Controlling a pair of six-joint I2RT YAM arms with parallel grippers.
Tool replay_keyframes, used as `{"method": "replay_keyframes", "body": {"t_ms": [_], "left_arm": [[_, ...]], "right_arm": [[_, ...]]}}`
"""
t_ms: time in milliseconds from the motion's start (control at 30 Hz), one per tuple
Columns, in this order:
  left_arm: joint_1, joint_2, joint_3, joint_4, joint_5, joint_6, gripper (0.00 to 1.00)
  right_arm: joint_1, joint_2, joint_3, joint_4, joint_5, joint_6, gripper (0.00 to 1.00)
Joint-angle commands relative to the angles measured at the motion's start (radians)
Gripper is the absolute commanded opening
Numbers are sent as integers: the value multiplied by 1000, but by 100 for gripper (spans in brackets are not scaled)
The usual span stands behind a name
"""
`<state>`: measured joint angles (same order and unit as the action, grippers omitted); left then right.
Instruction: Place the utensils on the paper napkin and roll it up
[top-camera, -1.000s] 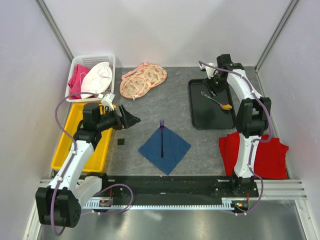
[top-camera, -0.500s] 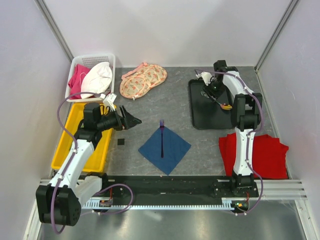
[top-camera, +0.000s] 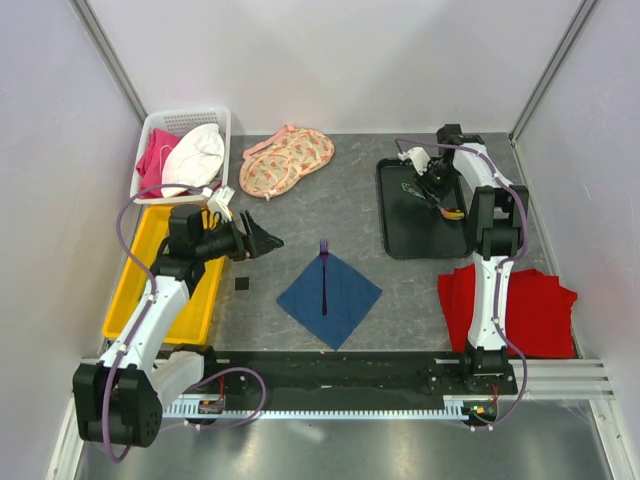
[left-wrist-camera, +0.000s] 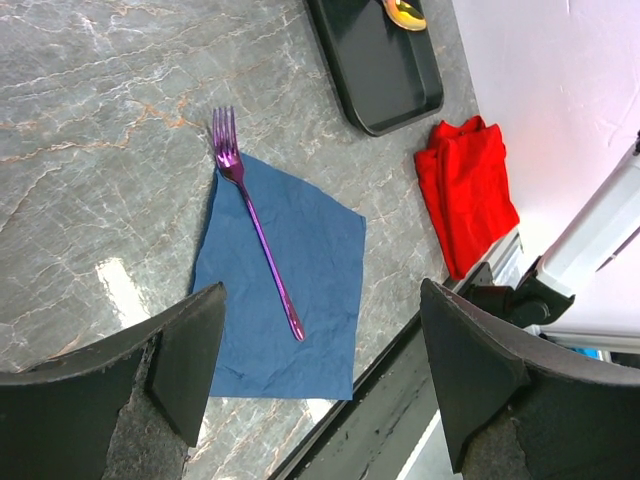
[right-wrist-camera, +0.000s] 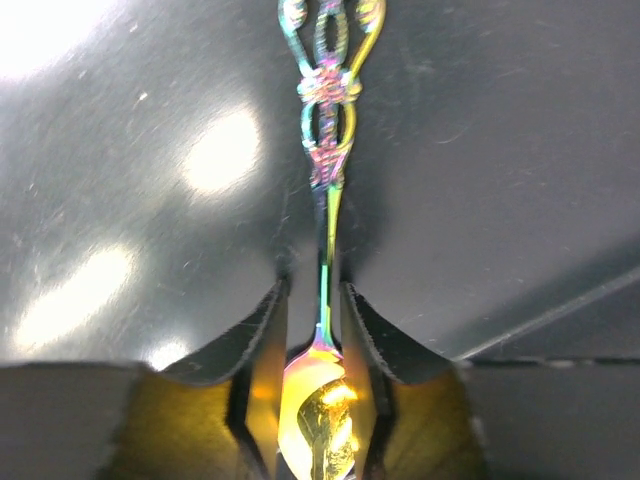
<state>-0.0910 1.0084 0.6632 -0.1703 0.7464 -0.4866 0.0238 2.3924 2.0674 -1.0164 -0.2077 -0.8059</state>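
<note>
A purple fork (top-camera: 323, 280) lies along the middle of the navy paper napkin (top-camera: 345, 295), its tines just past the far corner. In the left wrist view the fork (left-wrist-camera: 255, 225) and the napkin (left-wrist-camera: 320, 260) lie below my left gripper (left-wrist-camera: 322, 290), which hovers open and empty to the napkin's left (top-camera: 268, 240). A spoon (top-camera: 450, 211) with a gold bowl rests in the black tray (top-camera: 395, 235). My right gripper (top-camera: 438, 192) is down on it. Its jaws (right-wrist-camera: 313, 288) straddle the spoon's thin neck (right-wrist-camera: 325, 150) with narrow gaps on both sides.
A red cloth (top-camera: 520, 305) lies at the near right, beside the tray. Peach floral fabric (top-camera: 285, 160) is at the back. A white basket (top-camera: 185, 150) of cloths and a yellow bin (top-camera: 160, 290) stand on the left. A small black square (top-camera: 241, 286) lies by the bin.
My right gripper has come down over the spoon in the tray and its jaws have narrowed around the neck. The left arm has barely moved.
</note>
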Motion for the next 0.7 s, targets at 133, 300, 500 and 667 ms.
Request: {"method": "replay_keyframes", "body": {"t_ms": [133, 300, 500, 667], "left_arm": [[5, 21, 53, 37, -12, 36, 85], [5, 29, 68, 37, -10, 37, 84], [5, 53, 153, -12, 14, 104, 84], [7, 116, 286, -144, 100, 281, 84]], "right_arm": [[-2, 44, -3, -74, -70, -113, 15], [-2, -5, 16, -77, -99, -121, 0], [83, -235, -52, -117, -160, -280, 0], [281, -491, -249, -119, -101, -448, 0]]}}
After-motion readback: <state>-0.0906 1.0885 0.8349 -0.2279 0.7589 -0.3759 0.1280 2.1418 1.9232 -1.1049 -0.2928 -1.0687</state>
